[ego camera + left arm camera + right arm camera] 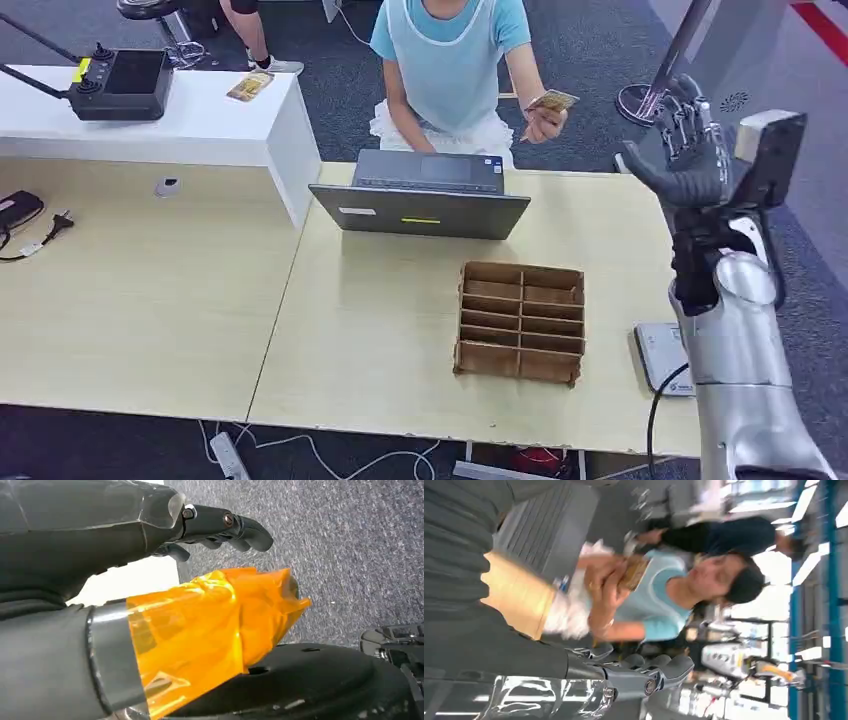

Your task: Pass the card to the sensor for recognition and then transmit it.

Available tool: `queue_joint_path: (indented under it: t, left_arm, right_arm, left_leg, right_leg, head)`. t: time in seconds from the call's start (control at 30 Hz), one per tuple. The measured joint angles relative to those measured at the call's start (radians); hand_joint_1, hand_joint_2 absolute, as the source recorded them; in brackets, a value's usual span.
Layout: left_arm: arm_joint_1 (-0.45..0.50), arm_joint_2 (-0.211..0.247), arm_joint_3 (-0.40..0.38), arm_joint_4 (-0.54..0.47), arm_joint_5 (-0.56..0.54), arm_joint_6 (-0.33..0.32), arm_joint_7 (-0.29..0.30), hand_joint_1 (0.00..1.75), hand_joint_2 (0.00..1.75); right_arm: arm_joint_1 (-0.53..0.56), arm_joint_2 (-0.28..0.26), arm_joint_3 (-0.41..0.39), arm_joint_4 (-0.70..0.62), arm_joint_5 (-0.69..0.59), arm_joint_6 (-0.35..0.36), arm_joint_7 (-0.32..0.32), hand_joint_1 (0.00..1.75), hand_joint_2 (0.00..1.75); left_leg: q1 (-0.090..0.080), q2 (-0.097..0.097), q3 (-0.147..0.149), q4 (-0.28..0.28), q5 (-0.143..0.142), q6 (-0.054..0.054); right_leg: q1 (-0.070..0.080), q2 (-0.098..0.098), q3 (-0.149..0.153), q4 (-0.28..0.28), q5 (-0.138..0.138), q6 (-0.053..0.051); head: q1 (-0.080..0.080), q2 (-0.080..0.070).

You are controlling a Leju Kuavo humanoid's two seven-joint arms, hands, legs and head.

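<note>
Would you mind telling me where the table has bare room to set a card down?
Free: the wide stretch left of the wooden organizer and in front of the laptop, plus the left tabletop. Crowded: the right edge, with the white sensor and right hand.

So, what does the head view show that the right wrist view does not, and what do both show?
Only the head view: the brown cardboard divider box, the white sensor pad near the right arm, and a second card on the white counter.

Only the right wrist view: blurred lit shelves behind, and another person in dark clothing.

Both: part of the table with the grey laptop, the person in a light blue shirt holding up a card, and the raised right hand, fingers apart, holding nothing.
</note>
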Motion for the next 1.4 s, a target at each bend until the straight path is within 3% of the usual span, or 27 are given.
queue_joint_path:
  t: [0.13,0.37,0.53,0.7,0.87,1.13,1.4]
  left_arm:
    - [0.000,-0.003,0.000,0.000,-0.009,-0.005,0.004,0.00,0.00]
    - [0.001,-0.017,-0.001,0.000,-0.002,-0.015,0.006,0.00,0.00]
    - [0.002,-0.023,-0.001,0.000,-0.002,-0.016,0.007,0.00,0.00]
    - [0.001,-0.019,0.000,0.000,0.007,-0.003,0.003,0.00,0.00]
    - [0.001,-0.011,0.012,0.000,0.055,0.025,-0.027,0.00,0.00]
    - [-0.001,0.006,0.031,0.000,0.065,0.042,-0.034,0.00,0.00]
    - [-0.001,0.029,0.032,0.000,0.056,0.066,-0.039,0.00,0.00]
  right_arm:
    - [0.117,-0.027,-0.064,-0.139,-0.131,0.059,0.014,0.00,1.75]
    - [0.307,-0.082,-0.151,-0.296,-0.223,0.093,0.028,0.00,1.75]
    - [0.476,-0.085,-0.212,-0.406,-0.197,0.084,0.003,0.00,1.75]
    - [0.557,-0.083,-0.219,-0.483,-0.136,0.074,-0.015,0.00,1.75]
    - [0.584,-0.080,-0.210,-0.527,-0.106,0.074,-0.033,0.00,1.75]
    - [0.576,-0.068,-0.097,-0.542,-0.011,0.032,-0.023,0.00,1.75]
    - [0.542,-0.068,0.029,-0.540,0.008,0.002,-0.025,0.00,1.75]
  left_leg:
    - [0.000,0.000,0.000,0.000,0.000,0.000]
    - [0.000,0.000,0.000,0.000,-0.001,0.000]
    - [0.000,0.000,-0.001,0.000,-0.001,0.000]
    - [0.000,0.001,0.000,-0.001,-0.001,0.000]
    - [0.000,0.002,-0.001,-0.001,-0.001,0.000]
    - [0.000,0.002,0.000,-0.001,0.000,0.000]
    - [0.000,0.002,0.000,-0.001,0.000,0.000]
  right_leg:
    - [0.000,0.000,0.000,0.000,0.000,0.000]
    - [0.000,0.000,0.000,-0.001,0.000,0.000]
    - [0.000,-0.001,0.000,-0.001,0.000,0.000]
    - [0.000,0.001,0.000,-0.001,0.000,0.000]
    - [0.000,0.001,0.000,-0.001,0.000,0.000]
    - [0.000,0.001,0.000,-0.001,0.000,0.000]
    - [0.000,0.001,0.000,-0.001,0.000,0.000]
  head:
    - [0.000,0.000]
    - [0.000,0.000]
    - [0.000,0.000]
    - [0.000,0.000]
    - [0.000,0.000]
    - [0.000,0.000]
    - [0.000,0.000]
